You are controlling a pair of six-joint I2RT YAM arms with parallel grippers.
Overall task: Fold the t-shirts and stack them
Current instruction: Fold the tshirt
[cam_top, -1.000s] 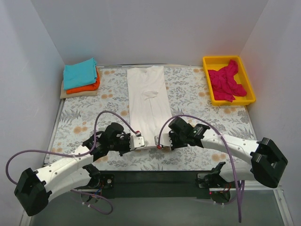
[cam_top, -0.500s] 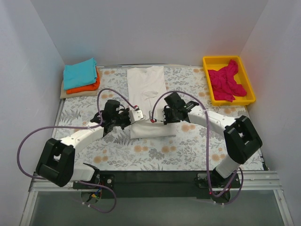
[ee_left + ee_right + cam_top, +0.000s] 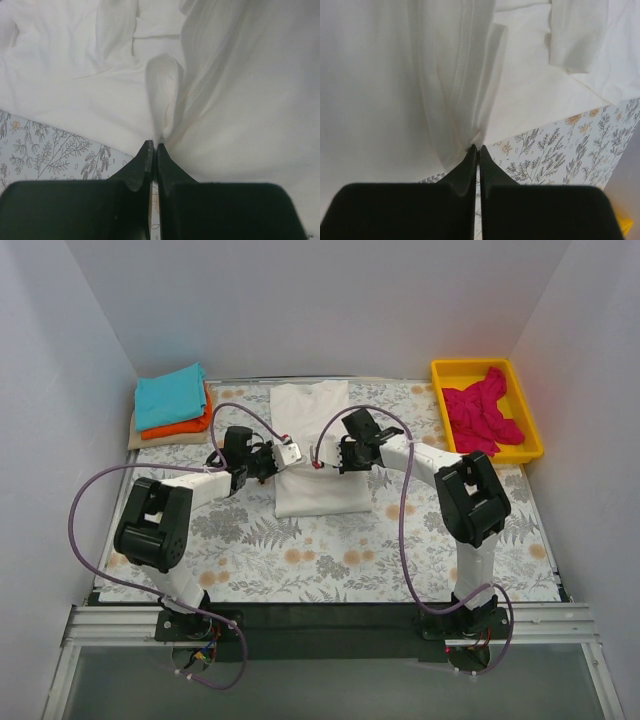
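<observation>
The cream-white t-shirt (image 3: 318,485) lies in the middle of the table, its near half folded over toward the back. My left gripper (image 3: 283,454) is shut on its left hem edge (image 3: 161,110). My right gripper (image 3: 322,458) is shut on its right hem edge (image 3: 470,125). Both hold the hem just above the shirt's middle. A teal t-shirt (image 3: 170,395) lies folded on an orange t-shirt (image 3: 182,426) at the back left. The magenta-pink t-shirt (image 3: 482,412) lies crumpled in the yellow bin (image 3: 446,374).
The floral grey table cloth (image 3: 330,560) covers the table. White walls close in the back and both sides. The stack at the back left sits on a beige pad (image 3: 140,438).
Both grippers have carried the cream-white shirt's near hem from the front of the table toward the back, folding the long strip over itself.
</observation>
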